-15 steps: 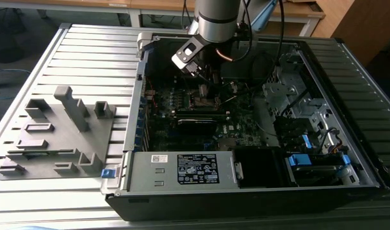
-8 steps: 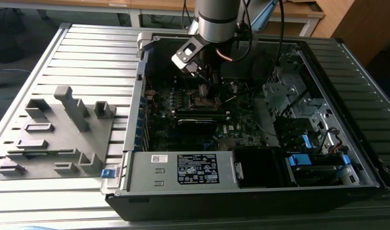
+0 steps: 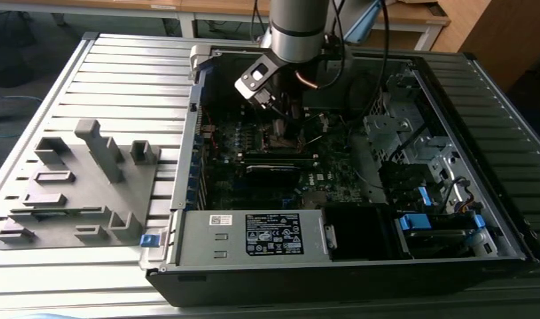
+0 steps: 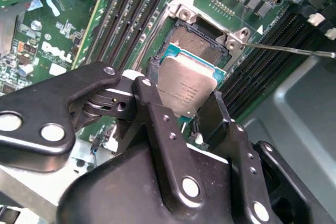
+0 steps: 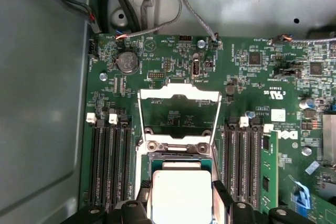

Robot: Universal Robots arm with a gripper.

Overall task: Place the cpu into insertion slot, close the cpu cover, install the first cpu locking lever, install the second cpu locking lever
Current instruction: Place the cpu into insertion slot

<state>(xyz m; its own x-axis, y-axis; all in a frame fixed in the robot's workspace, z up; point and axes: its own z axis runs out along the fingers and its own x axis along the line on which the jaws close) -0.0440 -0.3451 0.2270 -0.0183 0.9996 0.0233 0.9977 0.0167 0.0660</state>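
My gripper (image 4: 181,106) is shut on the cpu (image 4: 184,90), a flat square chip with a silver top, its edges pinched between my two black fingers (image 4: 149,95). The chip hangs tilted just above the insertion slot (image 4: 202,43), whose dark square centre shows beyond it. In the first wrist view the cpu (image 5: 181,192) sits over the near part of the slot (image 5: 181,156). The cpu cover (image 5: 178,95), a silver frame, stands swung open on the far side. A thin metal locking lever (image 4: 294,50) sticks out beside the socket. In the exterior view the gripper (image 3: 285,129) reaches down into the case.
Long black memory slots (image 5: 107,161) flank the socket on both sides, with a green memory stick (image 5: 268,166) beside one bank. Cables (image 5: 152,19) hang along the case wall. A grey fixture (image 3: 75,186) lies at the exterior view's left, and a power supply (image 3: 252,232) is at the case front.
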